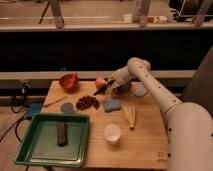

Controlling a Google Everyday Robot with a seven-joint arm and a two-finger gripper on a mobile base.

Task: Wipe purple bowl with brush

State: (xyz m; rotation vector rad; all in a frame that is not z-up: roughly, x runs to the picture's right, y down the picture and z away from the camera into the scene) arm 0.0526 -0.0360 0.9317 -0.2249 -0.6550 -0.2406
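Note:
The purple bowl point(125, 88) stands at the back of the wooden table, right of centre, partly hidden by my wrist. My gripper point(112, 84) hovers at the bowl's left rim, shut on the brush point(102, 91). This slim dark tool slants down and to the left from the fingers, and its blackish end hangs over the table between the bowl and a pile of dark bits. The brush head is outside the bowl, to its left.
An orange-red bowl point(69, 81) and an orange fruit point(100, 81) sit at the back. Nearby are a dark pile point(87, 102), a blue sponge point(112, 105), a wooden stick point(55, 101), a white cup point(113, 133) and a pale husk point(130, 116). A green tray point(30, 150) holds a dark bar point(61, 134).

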